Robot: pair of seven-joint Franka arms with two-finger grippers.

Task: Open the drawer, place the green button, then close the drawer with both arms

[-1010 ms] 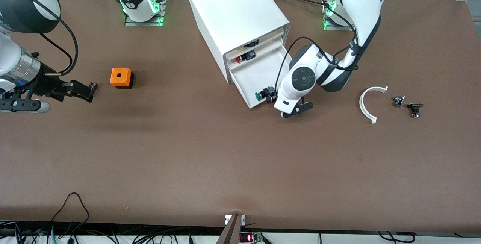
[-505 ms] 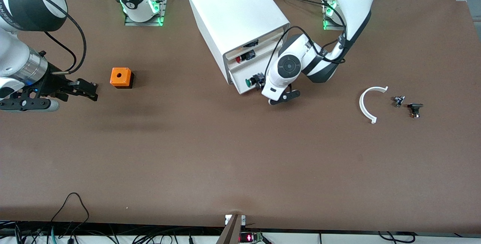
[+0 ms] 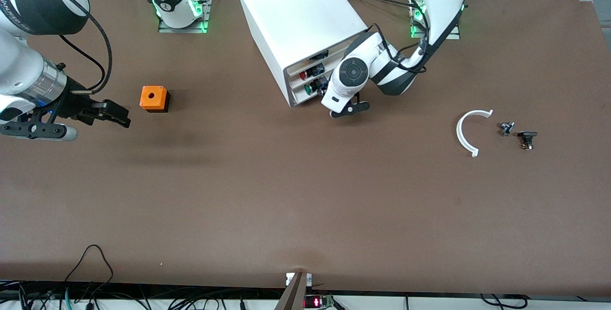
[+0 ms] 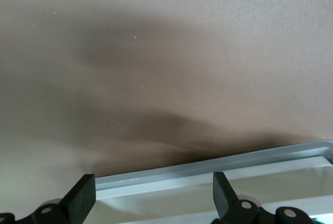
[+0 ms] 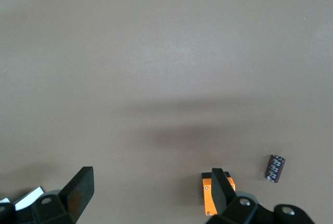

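White drawer (image 3: 301, 96) front meets left gripper (image 4: 153, 195), jaws spread wide; right gripper (image 5: 151, 193) jaws wide, empty.

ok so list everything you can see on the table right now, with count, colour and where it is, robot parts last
Cabinet: one, white, between the arm bases.
Drawer: one, white, bottommost, nearly shut.
Button: one, green cap, in the drawer.
Red button: one, in the middle drawer.
Orange box: one, holed top, toward the right arm's end.
Cylinder: one, dark, beside the orange box.
Curved strip: one, white, toward the left arm's end.
Small dark parts: two, beside the strip.
Left pincer: black, open, at the drawer front.
Right pincer: black, open, waiting near the orange box.
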